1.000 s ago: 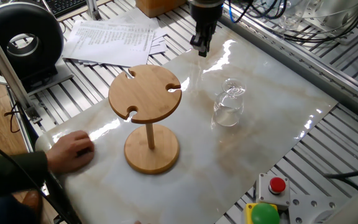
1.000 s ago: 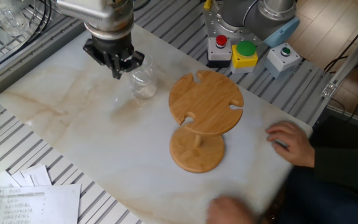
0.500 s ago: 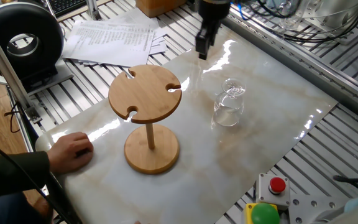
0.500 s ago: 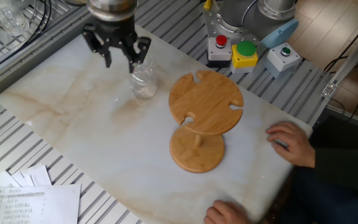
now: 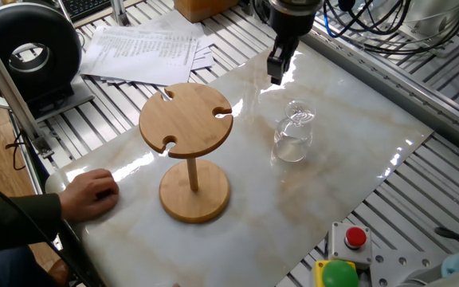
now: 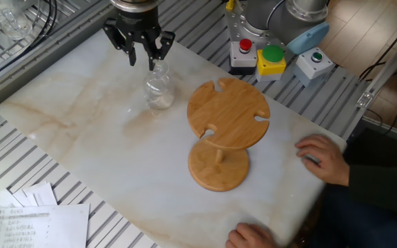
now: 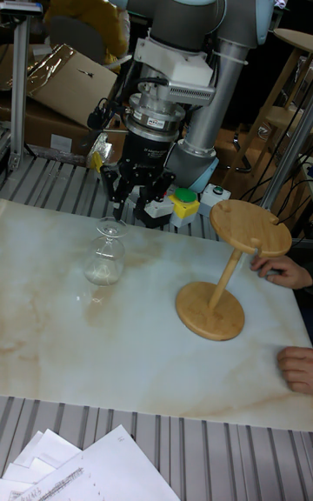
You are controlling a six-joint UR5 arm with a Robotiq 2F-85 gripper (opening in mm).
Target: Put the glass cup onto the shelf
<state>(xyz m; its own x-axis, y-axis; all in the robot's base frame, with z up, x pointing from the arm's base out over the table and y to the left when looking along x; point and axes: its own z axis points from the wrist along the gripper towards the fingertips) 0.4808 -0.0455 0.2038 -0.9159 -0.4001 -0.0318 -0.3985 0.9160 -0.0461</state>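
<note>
I see the glass cup point(image 5: 294, 131) standing upside down on the marble desk point(image 5: 349, 159), bowl on the surface and round foot on top, clear of the shelf point(image 5: 188, 143) and untouched. In the other fixed view the glass cup point(image 6: 157, 87) sits to the left of the shelf point(image 6: 225, 131), with bare marble between them. The shelf stands upright: notched round top, thin post, round base resting on the desk. The gripper point(image 6: 143, 53) hangs above the cup, pointing down, jaws apart and holding nothing; its fingertips point(image 6: 131, 56) are well above the cup's foot, and I cannot tell from that view whether they bracket it. The tall fixed view puts the gripper point(image 7: 128, 203) well above and slightly behind the glass cup point(image 7: 105, 253), not in contact. In one fixed view the gripper point(image 5: 276, 70) looks further off, over the far part of the desk, beyond the cup. A person's hand point(image 5: 90, 194) rests on the desk edge near the shelf base; a second hand point(image 6: 253, 236) shows at the near edge in the other fixed view. Red and green buttons point(image 6: 262, 55) sit off the marble at the arm's foot, and papers point(image 5: 146, 48) lie on the slatted frame.
</note>
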